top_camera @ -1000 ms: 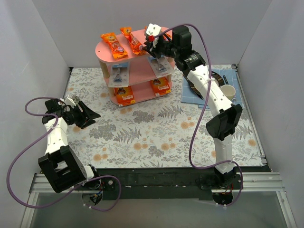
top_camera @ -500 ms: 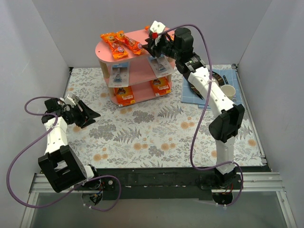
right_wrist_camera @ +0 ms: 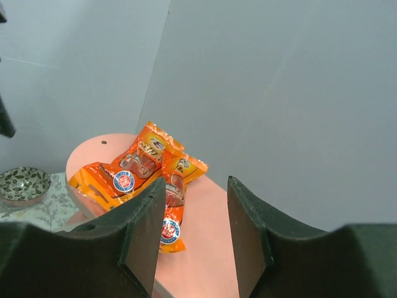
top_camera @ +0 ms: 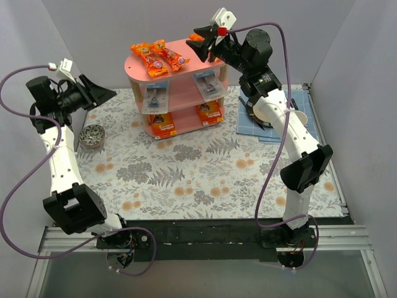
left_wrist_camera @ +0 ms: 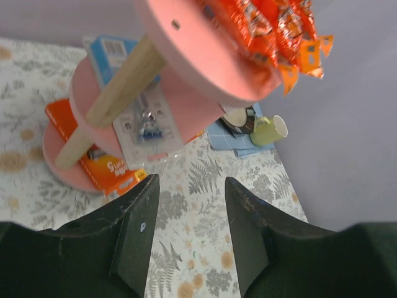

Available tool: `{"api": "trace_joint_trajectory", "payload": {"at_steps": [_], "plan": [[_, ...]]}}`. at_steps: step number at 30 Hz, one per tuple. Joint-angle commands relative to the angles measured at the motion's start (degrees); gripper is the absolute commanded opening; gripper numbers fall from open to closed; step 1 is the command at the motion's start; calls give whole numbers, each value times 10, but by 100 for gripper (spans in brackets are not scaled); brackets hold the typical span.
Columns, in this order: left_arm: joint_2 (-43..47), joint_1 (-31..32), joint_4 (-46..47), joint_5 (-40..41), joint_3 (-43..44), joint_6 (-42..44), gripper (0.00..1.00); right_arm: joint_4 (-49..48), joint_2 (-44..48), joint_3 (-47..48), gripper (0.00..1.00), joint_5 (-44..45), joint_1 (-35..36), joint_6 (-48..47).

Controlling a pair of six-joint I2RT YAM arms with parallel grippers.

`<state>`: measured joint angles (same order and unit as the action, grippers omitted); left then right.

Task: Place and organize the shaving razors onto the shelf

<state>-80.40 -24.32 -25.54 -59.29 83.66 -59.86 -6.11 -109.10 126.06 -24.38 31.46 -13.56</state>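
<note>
Right end effector [top_camera: 202, 42]: risen clear of shelf [top_camera: 189, 67], wide, empty. Orange bags [top_camera: 158, 56]: now paired, top tier, 10 o'clock. Left end effector [top_camera: 102, 96]: lifted off desk, wide, empty. Placement apparently done.

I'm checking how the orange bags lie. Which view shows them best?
The right wrist view: the orange bags appear large and almost whole on the top board. The top external view shows both, but small. The left wrist view catches only their ends, from above.
</note>
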Motion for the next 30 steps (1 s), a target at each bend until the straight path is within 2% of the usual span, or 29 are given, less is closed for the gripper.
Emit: {"api": "trace_joint_trajectory", "payload": {"at_steps": [1, 5, 13, 20, 25, 30], "plan": [[-41, 16, 42, -13, 73, -28, 45, -34, -23, -7, 53, 8, -4, 69], [-35, 16, 32, -7, 71, -18, 45, -37, -46, 3, 56, 30, 6, 78], [23, 17, 26, -4, -26, -9, 45, -48, -98, 44, 59, 41, 22, 93], [53, 17, 20, 1, -75, -3, 45, -55, -124, 63, 66, 65, 46, 85], [64, 17, 15, 8, -83, -2, 46, -34, -132, 68, 66, 72, 53, 78], [67, 17, 14, 8, -88, -2, 46, -17, -132, 60, 60, 101, 55, 59]]}}
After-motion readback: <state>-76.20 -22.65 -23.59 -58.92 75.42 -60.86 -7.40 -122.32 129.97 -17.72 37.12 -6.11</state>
